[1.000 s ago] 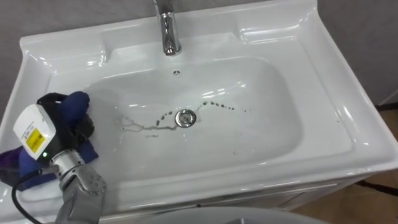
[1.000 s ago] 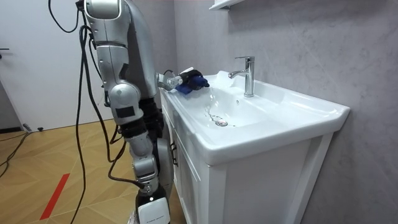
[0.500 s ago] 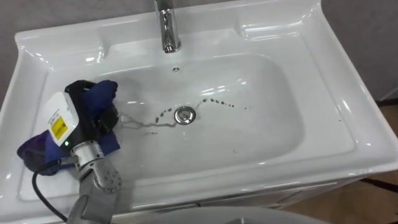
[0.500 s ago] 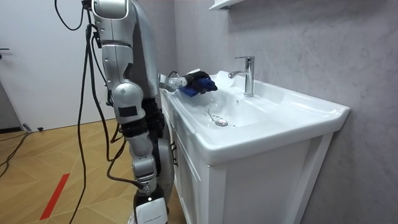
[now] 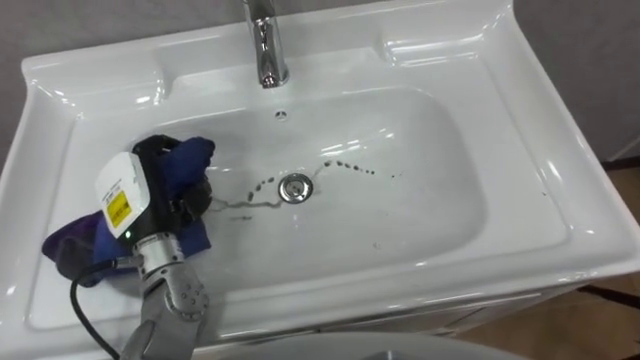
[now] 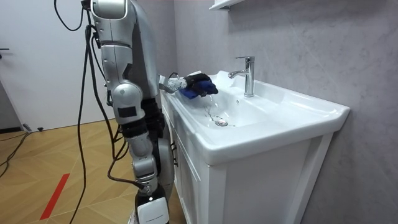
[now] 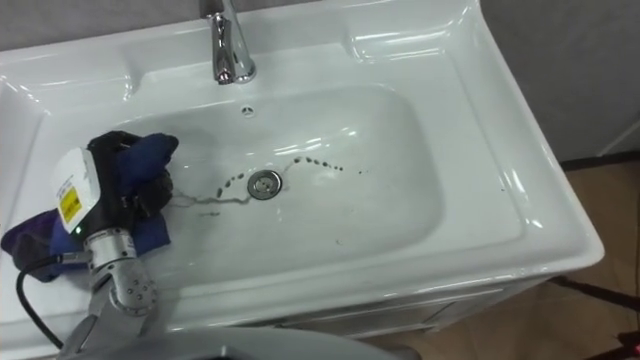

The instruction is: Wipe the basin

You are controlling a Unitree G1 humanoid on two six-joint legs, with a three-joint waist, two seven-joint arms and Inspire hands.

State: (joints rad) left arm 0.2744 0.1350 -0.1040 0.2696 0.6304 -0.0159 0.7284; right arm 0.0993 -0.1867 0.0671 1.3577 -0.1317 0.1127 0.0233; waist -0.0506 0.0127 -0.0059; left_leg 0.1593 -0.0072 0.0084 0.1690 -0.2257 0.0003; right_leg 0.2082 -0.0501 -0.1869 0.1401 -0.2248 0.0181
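The white basin [image 5: 430, 210] has a chrome drain [image 5: 295, 187] at its middle. Dark dirt specks [image 5: 350, 167] and a thin smear [image 5: 235, 203] run out from the drain on both sides. My left hand [image 5: 160, 185] is shut on a dark blue cloth [image 5: 190, 155]. It rests on the basin's left slope, a short way left of the drain. Part of the cloth trails back over the left rim [image 5: 70, 245]. The room view has the hand [image 6: 198, 81] and cloth [image 6: 189, 92] over the basin's far end.
A chrome faucet [image 5: 263, 45] stands at the back rim, behind the drain. A flat white ledge [image 5: 560, 160] surrounds the bowl. In the room view I stand in front of the vanity cabinet [image 6: 249, 180], on a wooden floor.
My left hand has carried the blue cloth from the left rim rightward and down the basin's slope, closer to the drain.
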